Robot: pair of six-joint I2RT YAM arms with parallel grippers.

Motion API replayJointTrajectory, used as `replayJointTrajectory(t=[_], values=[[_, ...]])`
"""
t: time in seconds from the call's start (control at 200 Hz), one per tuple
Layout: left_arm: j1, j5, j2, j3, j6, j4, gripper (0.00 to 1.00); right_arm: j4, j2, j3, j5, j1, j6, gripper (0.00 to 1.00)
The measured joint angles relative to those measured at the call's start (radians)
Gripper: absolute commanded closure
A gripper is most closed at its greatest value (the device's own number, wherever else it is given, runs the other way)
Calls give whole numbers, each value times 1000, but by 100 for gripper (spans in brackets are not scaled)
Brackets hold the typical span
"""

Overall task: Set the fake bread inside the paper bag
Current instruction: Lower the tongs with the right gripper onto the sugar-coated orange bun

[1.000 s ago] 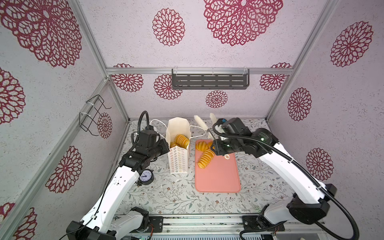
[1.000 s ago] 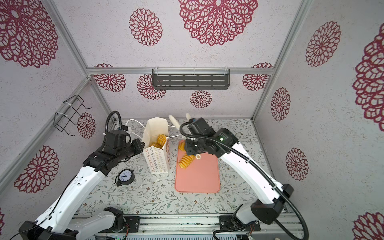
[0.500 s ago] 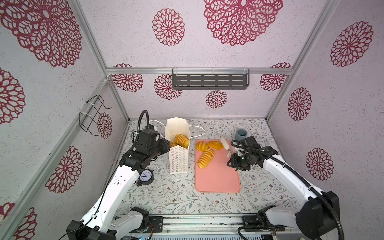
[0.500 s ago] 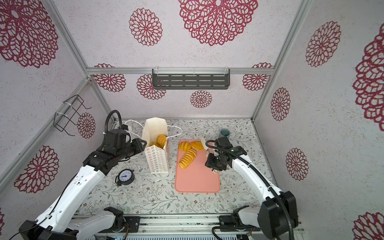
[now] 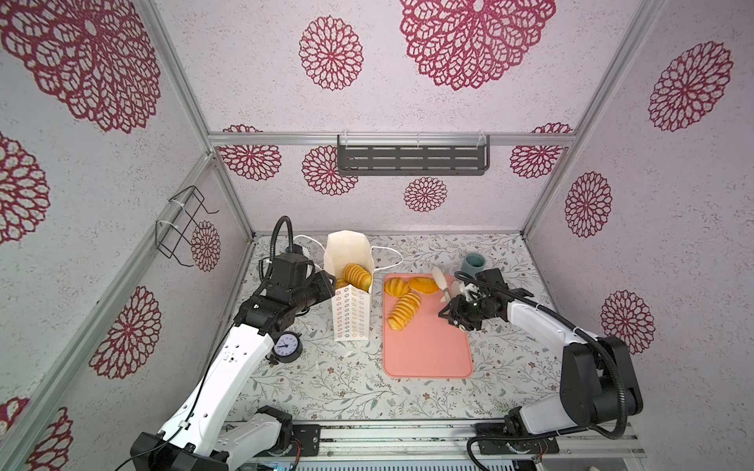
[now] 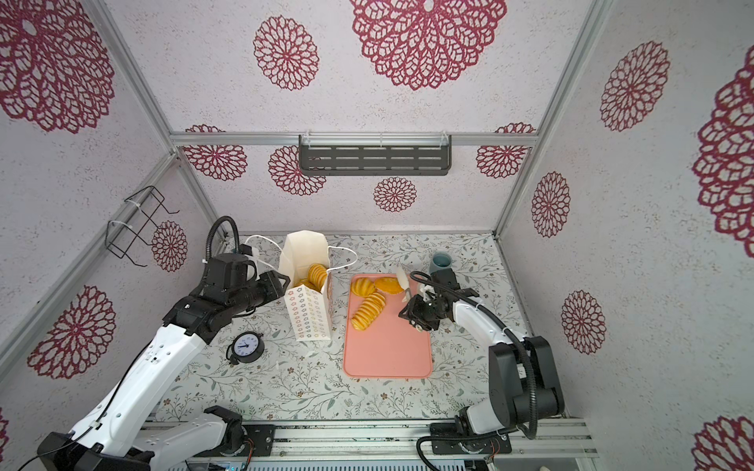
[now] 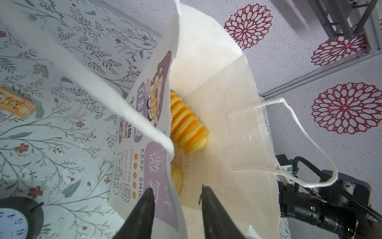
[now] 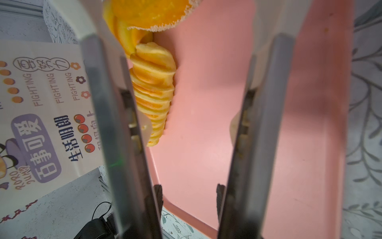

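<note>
The white paper bag [image 5: 351,314] [image 6: 310,314] [image 7: 217,82] stands open left of the pink tray [image 5: 428,346] [image 6: 387,350] [image 8: 217,103]. A spiral roll [image 5: 358,275] [image 6: 317,274] [image 7: 186,126] pokes out of it. On the tray lie another spiral roll [image 5: 404,312] [image 6: 369,311] [image 8: 154,93], an oval bun [image 5: 396,286] [image 6: 364,286] and a flaky pastry [image 5: 424,284] [image 6: 388,284]. My left gripper [image 5: 328,285] [image 7: 177,191] is open, its jaws straddling the bag's printed wall. My right gripper [image 5: 451,316] [image 8: 189,194] holds metal tongs [image 5: 442,285] [image 8: 107,103], spread and empty, over the tray's right side.
A grey cup [image 5: 473,263] [image 6: 442,261] stands behind the right gripper. A small black clock [image 5: 287,346] [image 6: 245,346] sits under the left arm. A wire rack [image 5: 183,228] hangs on the left wall and a dark shelf [image 5: 412,157] on the back wall.
The right arm has pulled back with the tongs from beside the bag to the tray's right edge. The left gripper's jaws have opened at the bag's rim.
</note>
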Motion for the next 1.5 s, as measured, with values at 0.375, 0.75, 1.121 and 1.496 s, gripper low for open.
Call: replayJointTrajectory(t=[0.375, 0.75, 1.121, 1.496], values=[[0, 0, 0, 0, 0, 0, 59, 71, 57, -26, -35, -6, 21, 53], [0, -1, -3, -8, 0, 0, 59, 116, 99, -39, -73, 0, 48, 58], [0, -4, -8, -10, 0, 0, 59, 176, 109, -39, -96, 39, 92, 70], [0, -5, -16, -11, 0, -3, 51, 194, 47, -85, -90, 41, 134, 92]])
